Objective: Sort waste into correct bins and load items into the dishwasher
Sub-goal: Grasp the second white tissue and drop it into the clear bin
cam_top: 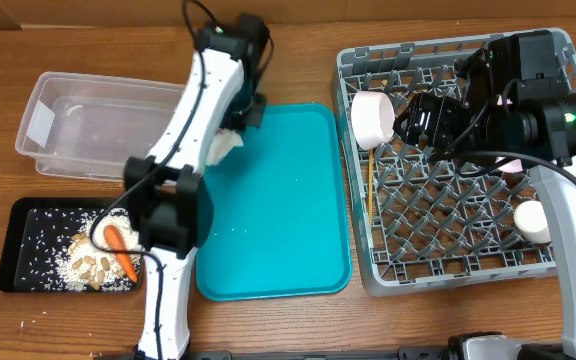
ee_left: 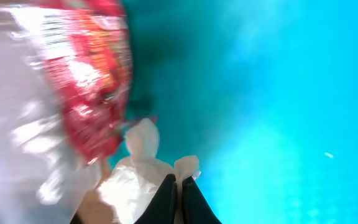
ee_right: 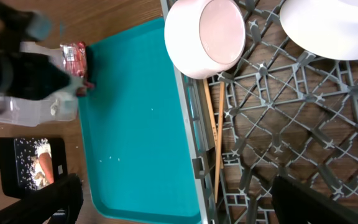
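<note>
At the far left edge of the teal serving tray [cam_top: 278, 215], our left gripper [ee_left: 178, 186] has its fingers pressed together, and they seem to pinch the crumpled white paper [ee_left: 132, 177] bunched at their tips. Touching that paper lies the red snack wrapper [ee_left: 95, 81]; we see print on it, but motion blur leaves it unreadable.

Left of the teal tray sit both bins: the clear plastic tub [cam_top: 53, 135] beside its far half, and the black tray [cam_top: 23, 250] beside its near half. The black tray holds beige-white food scraps [cam_top: 80, 262] with the orange carrot piece [cam_top: 119, 239] lying on top.

Just right of the teal tray stands the grey dish rack [cam_top: 448, 190]. A white bowl [cam_top: 373, 120] rests on its side at the rack edge nearest the tray, wooden chopsticks [cam_top: 370, 192] lie along that same edge, and a small white cup [cam_top: 531, 222] sits at the rack's far side. Our right gripper [ee_right: 178, 183] hangs over the rack near the bowl, fingers spread wide and holding nothing.
</note>
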You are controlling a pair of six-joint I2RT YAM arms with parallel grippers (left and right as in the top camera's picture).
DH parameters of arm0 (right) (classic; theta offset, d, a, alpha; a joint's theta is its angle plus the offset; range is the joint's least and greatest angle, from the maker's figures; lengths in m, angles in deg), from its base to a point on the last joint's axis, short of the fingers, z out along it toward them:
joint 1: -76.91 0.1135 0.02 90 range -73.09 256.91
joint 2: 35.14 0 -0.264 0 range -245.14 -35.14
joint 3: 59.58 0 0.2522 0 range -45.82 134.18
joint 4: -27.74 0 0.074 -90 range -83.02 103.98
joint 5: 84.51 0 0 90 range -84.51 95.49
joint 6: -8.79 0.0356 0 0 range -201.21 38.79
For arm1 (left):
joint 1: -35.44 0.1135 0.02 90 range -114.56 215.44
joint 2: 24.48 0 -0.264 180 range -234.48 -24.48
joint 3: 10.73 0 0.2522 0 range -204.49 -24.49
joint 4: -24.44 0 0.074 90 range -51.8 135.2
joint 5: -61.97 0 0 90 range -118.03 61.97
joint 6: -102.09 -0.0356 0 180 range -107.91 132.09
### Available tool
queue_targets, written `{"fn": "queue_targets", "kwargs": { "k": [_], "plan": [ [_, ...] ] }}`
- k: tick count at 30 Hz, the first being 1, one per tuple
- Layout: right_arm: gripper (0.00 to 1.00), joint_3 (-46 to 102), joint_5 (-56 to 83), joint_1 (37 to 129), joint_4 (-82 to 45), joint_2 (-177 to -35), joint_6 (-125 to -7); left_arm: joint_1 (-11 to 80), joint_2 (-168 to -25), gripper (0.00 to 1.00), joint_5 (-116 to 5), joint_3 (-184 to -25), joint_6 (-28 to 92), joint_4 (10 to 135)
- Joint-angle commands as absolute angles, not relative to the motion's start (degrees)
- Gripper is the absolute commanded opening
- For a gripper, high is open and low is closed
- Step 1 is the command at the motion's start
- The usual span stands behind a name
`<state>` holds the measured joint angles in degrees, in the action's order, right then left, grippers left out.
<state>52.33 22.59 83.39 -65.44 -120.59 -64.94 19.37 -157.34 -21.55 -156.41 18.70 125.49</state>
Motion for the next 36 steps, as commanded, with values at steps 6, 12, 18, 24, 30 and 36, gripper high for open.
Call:
{"fn": "queue_targets", "kwargs": {
  "k": [6,12,18,24,30,36],
  "plan": [
    [1.00,52.83,22.05,83.61,-66.05,-120.14,-64.99,31.83,-148.18,0.05,-12.65,-159.01,29.24,128.35],
    [1.00,52.83,22.07,83.61,-65.87,-120.14,-64.99,39.48,-152.18,0.50,-25.05,-157.66,27.93,127.96],
    [1.00,52.83,22.05,83.61,-66.46,-120.14,-65.18,38.19,-150.58,0.49,-29.62,-157.74,21.46,131.04],
    [1.00,52.83,22.07,83.61,-65.89,-120.14,-64.96,29.01,-147.02,0.50,-27.36,-157.74,18.88,130.69],
    [1.00,52.83,22.05,83.61,-65.89,-120.14,-64.99,18.32,-149.62,0.65,-16.46,-157.61,18.90,127.68],
    [1.00,52.81,22.05,83.61,-66.05,-120.14,-65.01,15.13,-155.91,0.73,-8.44,-157.61,21.87,126.12]
  ]
}}
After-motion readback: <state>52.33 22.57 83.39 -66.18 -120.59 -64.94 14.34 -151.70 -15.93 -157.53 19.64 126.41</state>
